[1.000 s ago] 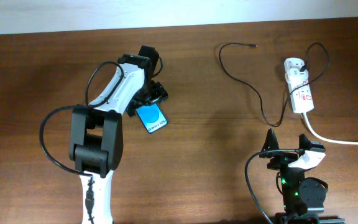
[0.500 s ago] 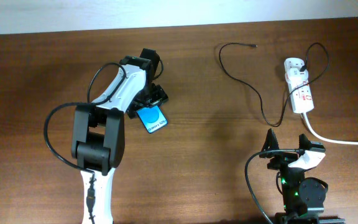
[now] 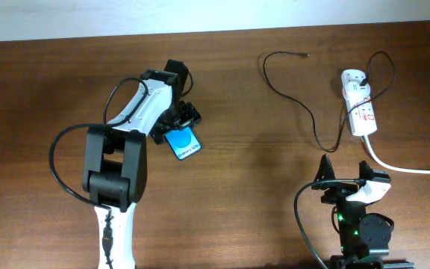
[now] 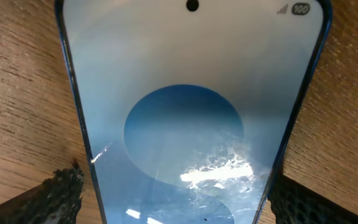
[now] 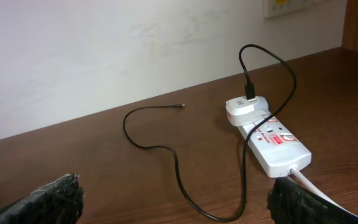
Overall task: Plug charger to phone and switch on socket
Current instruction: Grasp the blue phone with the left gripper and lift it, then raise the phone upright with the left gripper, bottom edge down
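The phone point(image 3: 184, 143) lies flat on the table, blue screen up, and fills the left wrist view point(image 4: 185, 124). My left gripper point(image 3: 176, 123) is low over its far end, its fingers point(image 4: 176, 199) open on either side of the phone's edges, with a strip of wood showing by the left finger. The charger, a thin black cable point(image 3: 307, 113), runs in loops from its tiny free plug point(image 3: 304, 54) to a white adapter in the socket point(image 3: 360, 112). My right gripper point(image 3: 346, 173) is open and empty, near the front edge, facing the cable point(image 5: 174, 163) and the socket point(image 5: 277, 144).
A thick white lead point(image 3: 402, 168) runs from the socket off the right edge. The table's far edge meets a white wall point(image 5: 104, 50). The left arm's own black cable point(image 3: 66, 161) loops beside its middle joints.
The left arm shifted very slightly over the phone. The phone, cable, socket and right arm have not moved.
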Available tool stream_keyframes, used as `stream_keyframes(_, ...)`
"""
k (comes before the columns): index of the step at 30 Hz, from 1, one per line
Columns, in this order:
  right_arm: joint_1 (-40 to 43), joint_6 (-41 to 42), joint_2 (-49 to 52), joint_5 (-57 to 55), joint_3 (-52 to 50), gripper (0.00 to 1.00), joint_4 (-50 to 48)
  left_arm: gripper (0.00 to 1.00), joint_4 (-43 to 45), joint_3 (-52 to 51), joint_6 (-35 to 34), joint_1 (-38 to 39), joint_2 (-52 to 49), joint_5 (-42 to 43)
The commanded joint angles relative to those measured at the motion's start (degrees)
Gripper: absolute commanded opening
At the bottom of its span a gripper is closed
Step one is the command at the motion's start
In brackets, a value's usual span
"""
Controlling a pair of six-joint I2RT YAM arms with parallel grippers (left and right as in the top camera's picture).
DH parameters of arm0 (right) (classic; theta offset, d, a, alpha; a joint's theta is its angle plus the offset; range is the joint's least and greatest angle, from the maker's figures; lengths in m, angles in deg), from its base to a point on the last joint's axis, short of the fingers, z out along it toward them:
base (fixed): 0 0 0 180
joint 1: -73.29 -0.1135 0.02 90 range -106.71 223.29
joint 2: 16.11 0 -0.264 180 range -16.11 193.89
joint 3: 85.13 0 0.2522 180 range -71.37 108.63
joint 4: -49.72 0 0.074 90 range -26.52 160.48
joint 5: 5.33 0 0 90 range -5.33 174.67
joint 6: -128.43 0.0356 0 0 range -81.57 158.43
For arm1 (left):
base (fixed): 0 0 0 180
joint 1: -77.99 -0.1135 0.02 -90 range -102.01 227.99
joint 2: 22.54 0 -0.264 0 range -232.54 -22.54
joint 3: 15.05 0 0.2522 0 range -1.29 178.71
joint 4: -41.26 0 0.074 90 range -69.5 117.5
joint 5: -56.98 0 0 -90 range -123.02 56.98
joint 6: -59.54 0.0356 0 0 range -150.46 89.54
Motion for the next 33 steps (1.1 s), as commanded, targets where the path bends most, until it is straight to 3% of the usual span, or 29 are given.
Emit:
stream_keyframes(1, -0.46, -0.22, -0.44, -0.09, -0.28, 0.98, 0.46, 0.99, 1.03, -4.83, -1.95, 0.26, -3.06, -0.35)
stream_keyframes(5, -0.46, -0.22, -0.44, -0.09, -0.28, 0.98, 0.46, 1.00, 2.51, -5.38, -2.32, 0.26, -3.06, -0.35)
stream_keyframes(14, -0.46, -0.22, -0.44, -0.09, -0.28, 0.98, 0.46, 0.76, 3.34, -5.38, -2.29, 0.26, -3.06, 1.36)
stream_keyframes(20, -0.46, -0.22, -0.44, -0.09, -0.28, 0.98, 0.46, 0.66, 3.26, -5.25, -2.23, 0.20, -3.02, 3.74)
stream_keyframes(24, -0.46, -0.22, -0.44, -0.09, -0.28, 0.98, 0.46, 0.64, 1.84, -4.17, -1.88, 0.20, -2.97, 5.60)
stream_keyframes(33, -0.46, -0.22, -0.44, -0.09, -0.28, 0.98, 0.46, 0.63, -9.53, 6.75, 5.75, 0.00, -2.97, 9.35)
